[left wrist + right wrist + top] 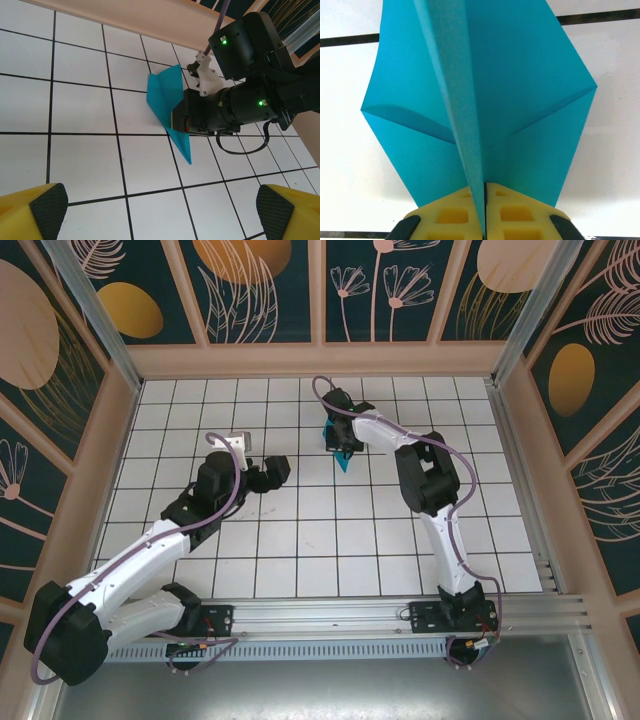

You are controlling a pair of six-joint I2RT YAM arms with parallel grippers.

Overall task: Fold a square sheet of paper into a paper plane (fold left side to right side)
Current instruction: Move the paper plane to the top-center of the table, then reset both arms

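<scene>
Paper plane (520, 100): cyan-teal, folded into a pointed dart with layered creases; wings spread to either side of a raised central ridge; toward the far middle of the tiled surface (300, 540).
Hold: pinched at the ridge by the right tool (485, 210), pads nearly closed on the fold with the paper between them; likely so as to press the keel crease sharp and keep both wings even.
Contact with surface: lower tip close to the tiles in the left wrist view; touching or just lifted, cannot tell.
Left tool (160, 210): spread wide, holding nothing, near the plane on its left and aimed at it; probably standing clear to leave the other arm room.
Stage: folding looks essentially finished; release or set-down appears to be what remains.
</scene>
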